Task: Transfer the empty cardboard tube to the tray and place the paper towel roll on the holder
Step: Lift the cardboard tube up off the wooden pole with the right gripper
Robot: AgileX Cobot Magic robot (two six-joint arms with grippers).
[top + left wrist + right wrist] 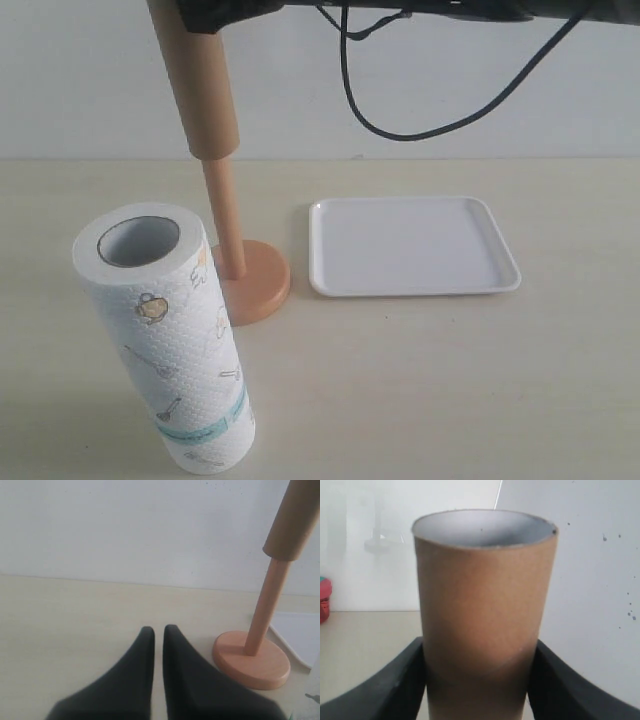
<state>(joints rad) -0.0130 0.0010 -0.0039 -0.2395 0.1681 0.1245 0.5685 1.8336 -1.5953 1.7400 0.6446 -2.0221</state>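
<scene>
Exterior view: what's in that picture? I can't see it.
The right gripper holds a brown cardboard tube, tilted, over the wooden holder, whose pole pokes into its bottom end. A paper towel roll stands upright in front on the left; an empty white tray lies to the holder's right.

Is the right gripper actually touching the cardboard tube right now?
Touching. The right wrist view shows the right gripper with its fingers flush against both sides of the empty cardboard tube.

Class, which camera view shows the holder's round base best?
The left wrist view: the holder's base lies close and almost wholly visible. The exterior view has the paper towel roll covering its left edge. The right wrist view shows the cardboard tube instead.
</scene>
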